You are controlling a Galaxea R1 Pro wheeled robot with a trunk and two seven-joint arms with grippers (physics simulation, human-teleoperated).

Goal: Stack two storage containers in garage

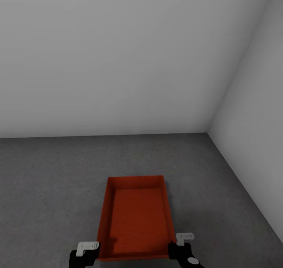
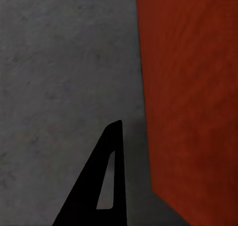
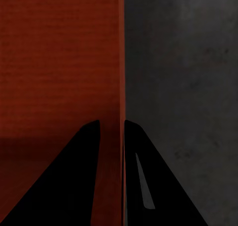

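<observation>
An orange-red storage container [image 1: 137,221] is sitting in the garage, some way from the corner where two pale grey walls [image 1: 118,64] are meeting. Whether it is resting on the dark grey concrete floor [image 1: 51,174] or hanging just above it, I cannot tell. The box is open on top, and its ribbed bottom is showing. Its far end is pointing toward the back wall, and its near end is lying between the two grippers.

The right gripper [image 3: 111,132] is sitting at the box's near right corner. Its two black fingers [image 3: 74,176] are almost closed, and they are pinching the thin right wall of the box, one finger inside and one finger outside.

The left gripper [image 1: 84,254] is waiting astride the box's left wall at the near left corner. In the left wrist view, one black finger [image 2: 99,186] is showing over the floor, apart from the outside of the box's wall. The other finger is hidden, so I cannot tell how wide this gripper is open.
</observation>
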